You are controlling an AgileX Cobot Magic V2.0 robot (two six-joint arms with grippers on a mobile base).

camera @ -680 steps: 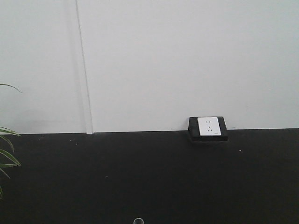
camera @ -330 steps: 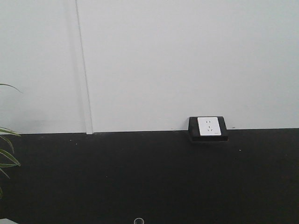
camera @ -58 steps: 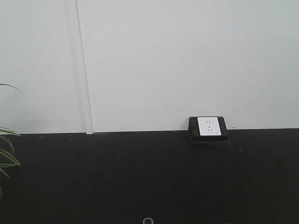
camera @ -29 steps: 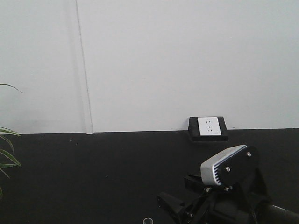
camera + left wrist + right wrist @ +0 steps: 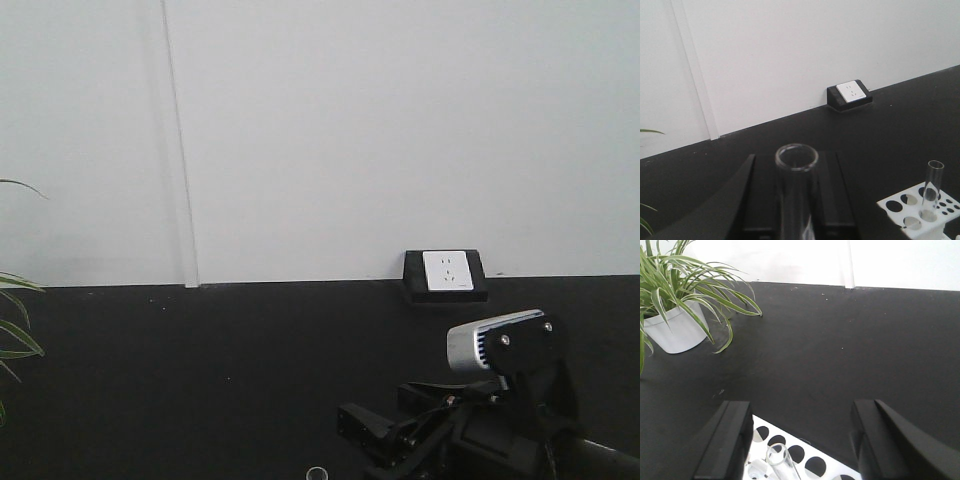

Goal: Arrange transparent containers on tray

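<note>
Tube (image 5: 796, 192) upright between left gripper (image 5: 792, 175) fingers — closure not discernible. Right gripper (image 5: 802, 415) wide open, empty, over rack (image 5: 832, 466). Thin glass — light, slick, brittle; best gripped mid-body, gently.

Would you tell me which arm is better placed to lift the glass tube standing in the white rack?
Right. The right gripper is open, and its fingers flank the rack tube, which stands upright in the white rack. The left gripper seems occupied by another tube between its fingers.
</note>
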